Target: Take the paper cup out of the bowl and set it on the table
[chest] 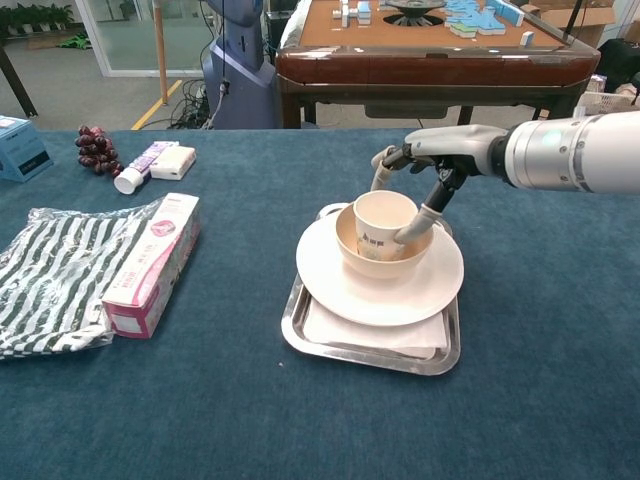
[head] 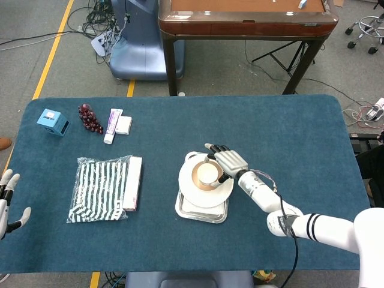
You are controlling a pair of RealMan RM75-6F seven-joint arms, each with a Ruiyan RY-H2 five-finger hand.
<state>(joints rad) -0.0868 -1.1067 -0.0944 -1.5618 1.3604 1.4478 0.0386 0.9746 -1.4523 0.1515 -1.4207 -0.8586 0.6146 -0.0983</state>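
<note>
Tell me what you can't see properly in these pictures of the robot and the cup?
- Paper cup: whether the right hand grips it yet; both views leave the touch unclear.
- Its lower part: sunk in the bowl, chest view.
- Cup's print: too small to read.
- Left hand: cut off by the head view's left edge, absent from the chest view.
- Tray contents: covered by the plate.

cloth (chest: 50, 280): black-white stripes | table (chest: 200, 400): teal | paper cup (chest: 383, 232): cream (dark print) | box (head: 53, 122): blue
</note>
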